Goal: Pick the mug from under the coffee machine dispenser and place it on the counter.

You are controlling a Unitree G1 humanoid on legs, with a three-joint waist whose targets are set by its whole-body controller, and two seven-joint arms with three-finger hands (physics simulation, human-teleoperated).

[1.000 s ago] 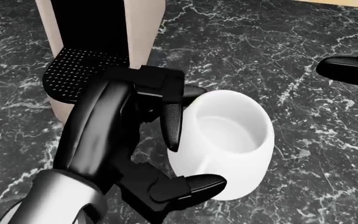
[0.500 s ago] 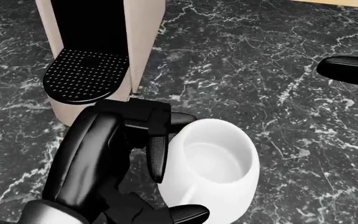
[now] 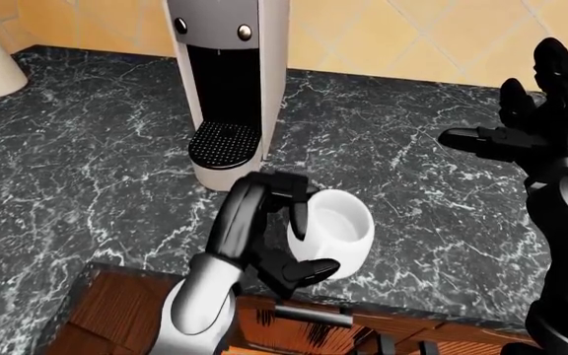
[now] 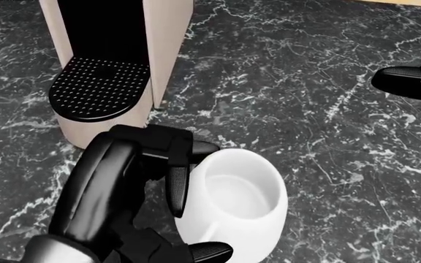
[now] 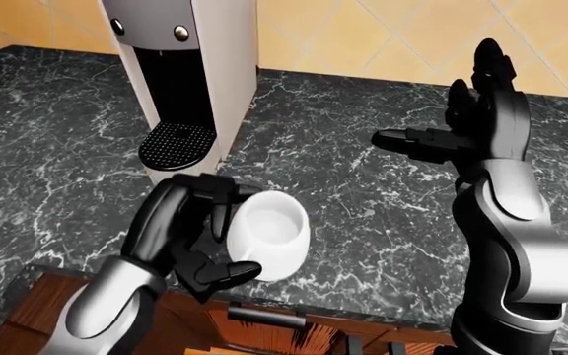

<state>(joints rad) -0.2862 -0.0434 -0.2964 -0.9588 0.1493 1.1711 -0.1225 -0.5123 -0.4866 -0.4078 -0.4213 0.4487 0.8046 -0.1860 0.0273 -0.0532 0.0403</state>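
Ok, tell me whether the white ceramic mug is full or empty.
Empty. The head view looks down into the white ceramic mug and shows only its bare white bottom, with no liquid. The black left hand grips its side.

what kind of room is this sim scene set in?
Most likely a kitchen: a coffee machine stands on a dark marble counter against a tan tiled wall, with wooden cabinet fronts below. The left hand holds a white mug.

Even, sharp, shadowless simulator light

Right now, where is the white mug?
In the left-eye view, the white mug is in the left hand, in front and to the right of the coffee machine's drip tray.
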